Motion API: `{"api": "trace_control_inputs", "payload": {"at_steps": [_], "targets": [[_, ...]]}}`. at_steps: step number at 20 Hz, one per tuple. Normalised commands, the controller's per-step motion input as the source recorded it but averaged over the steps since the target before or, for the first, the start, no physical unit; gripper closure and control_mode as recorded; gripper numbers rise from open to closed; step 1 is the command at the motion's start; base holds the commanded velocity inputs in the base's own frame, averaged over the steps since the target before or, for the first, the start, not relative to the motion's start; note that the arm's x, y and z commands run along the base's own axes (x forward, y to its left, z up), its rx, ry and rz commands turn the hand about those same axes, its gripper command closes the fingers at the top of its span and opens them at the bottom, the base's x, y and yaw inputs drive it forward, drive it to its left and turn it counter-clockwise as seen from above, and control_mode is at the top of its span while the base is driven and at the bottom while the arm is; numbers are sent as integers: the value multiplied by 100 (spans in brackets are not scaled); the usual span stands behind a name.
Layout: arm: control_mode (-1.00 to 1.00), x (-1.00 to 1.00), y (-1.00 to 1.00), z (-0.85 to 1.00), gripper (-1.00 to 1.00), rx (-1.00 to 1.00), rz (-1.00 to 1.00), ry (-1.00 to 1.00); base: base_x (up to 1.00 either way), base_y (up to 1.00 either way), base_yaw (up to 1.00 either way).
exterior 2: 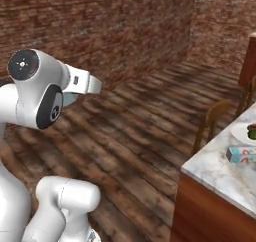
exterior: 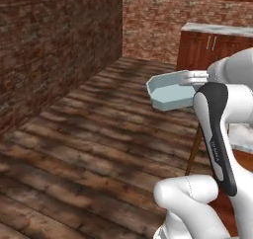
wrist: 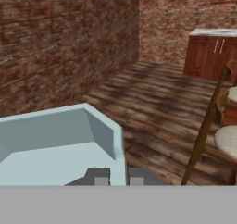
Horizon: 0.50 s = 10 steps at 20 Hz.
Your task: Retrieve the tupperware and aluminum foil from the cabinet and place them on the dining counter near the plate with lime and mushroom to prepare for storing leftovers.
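Note:
A pale blue open tupperware [exterior: 169,91] hangs in the air above the wooden floor, with my gripper [exterior: 187,78] shut on its right rim. In the hand view the tupperware [wrist: 55,142] spreads across the lower left, and the rim sits between the two dark tips of the gripper [wrist: 118,177]. Off to the right stands the dining counter [exterior 2: 220,178] with a marble top. On it lie a white plate [exterior 2: 245,135] with something green and, nearer its edge, a small aluminum foil box [exterior 2: 241,154].
A wooden chair [exterior 2: 212,118] stands against the counter's side, and the chair [wrist: 215,121] also rises at the right of the hand view. Brick walls run along the left and back. Brown cabinets [exterior: 212,48] stand at the far right.

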Motion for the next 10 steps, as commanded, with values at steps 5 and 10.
{"api": "trace_control_inputs", "payload": {"at_steps": [5, 10], "targets": [[100, 0, 0, 0, 100, 0, 0, 0, 66, 67, -60], [100, 0, 0, 0, 100, 0, 0, 0, 83, 56, -56]]}}
